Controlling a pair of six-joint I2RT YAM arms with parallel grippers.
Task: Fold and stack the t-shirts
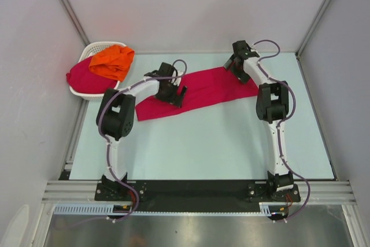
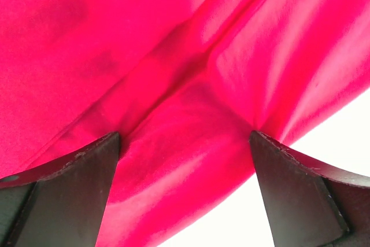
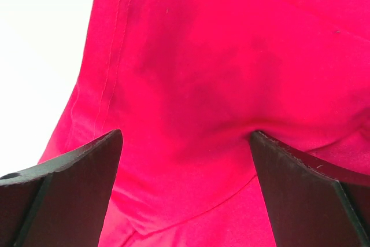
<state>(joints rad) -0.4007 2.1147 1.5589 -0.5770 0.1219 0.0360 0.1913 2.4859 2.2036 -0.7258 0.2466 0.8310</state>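
Note:
A crimson-pink t-shirt [image 1: 208, 88] lies on the table as a long folded band running from lower left to upper right. My left gripper [image 1: 175, 96] stands over its left part, open, both fingers [image 2: 87, 172] pressed down on the cloth [image 2: 191, 85], with a ridge of fabric between them. At the band's right end my right gripper [image 1: 235, 67] is open too, its tips resting on smooth cloth [image 3: 191, 73] beside a stitched hem [image 3: 113, 62]. An orange t-shirt [image 1: 113, 62] sits on another crimson one [image 1: 78, 76] in the basket.
The white slotted basket [image 1: 87, 92] stands at the table's back left corner, against the left wall. Pale table top [image 1: 202, 143] stretches in front of the shirt. Grey walls enclose the left, back and right sides.

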